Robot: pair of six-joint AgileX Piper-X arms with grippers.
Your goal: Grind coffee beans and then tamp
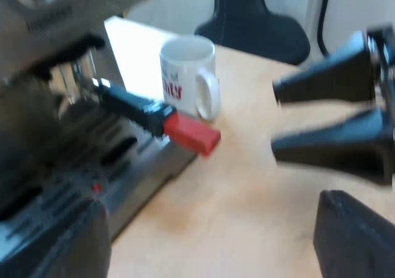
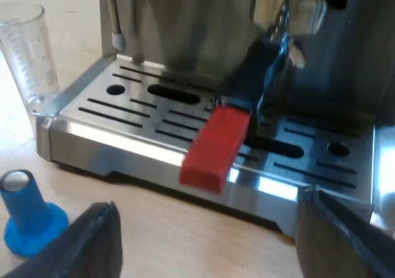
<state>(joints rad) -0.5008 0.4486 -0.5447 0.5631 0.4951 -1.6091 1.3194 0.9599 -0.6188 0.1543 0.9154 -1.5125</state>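
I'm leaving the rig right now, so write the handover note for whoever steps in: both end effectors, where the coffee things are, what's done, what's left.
Left end effector: open, empty, over the table by the espresso machine.
Right end effector: open, empty, facing the red end of the holder.
Holder sits in the machine's front, its handle out over the drip tray.
Blue tamper stands on the table near the tray's corner. The measuring glass stands beside the tray and the mug beside the machine.
Done: holder in the machine; whether the beans are ground cannot be told.
Left: take out the holder, tamp.
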